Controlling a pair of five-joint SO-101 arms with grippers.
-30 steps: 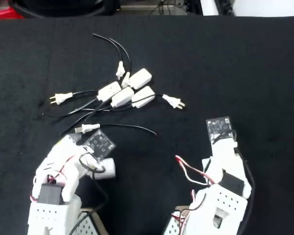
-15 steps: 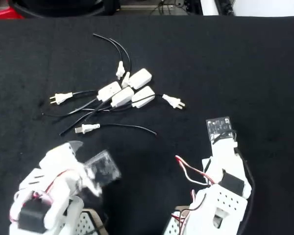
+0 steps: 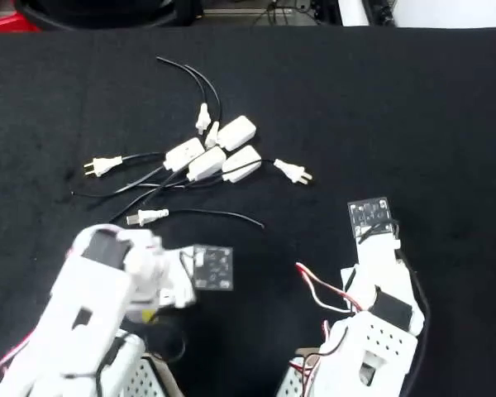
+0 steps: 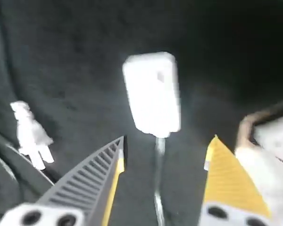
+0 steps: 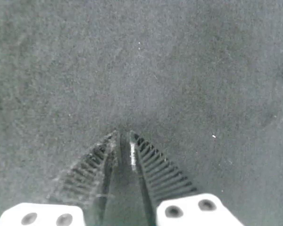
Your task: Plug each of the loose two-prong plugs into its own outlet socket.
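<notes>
While the left pincer [image 4: 167, 141] hangs released just short of an outlet socket [image 4: 153, 92], the right pincer [image 5: 124, 136] is clenched, empty.

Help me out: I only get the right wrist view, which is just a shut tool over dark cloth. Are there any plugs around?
Observer: Yes. The high view shows several loose ones. A plug with gold prongs lies on the robot's left side.
Operator: And the sockets they go into?
Observer: The white socket blocks are bunched together farther out on the table, with the plugs scattered around them.
Operator: What about the other arm?
Observer: The left tool is open. In its wrist view one white block lies just ahead of the fingers, not touching them.
</notes>
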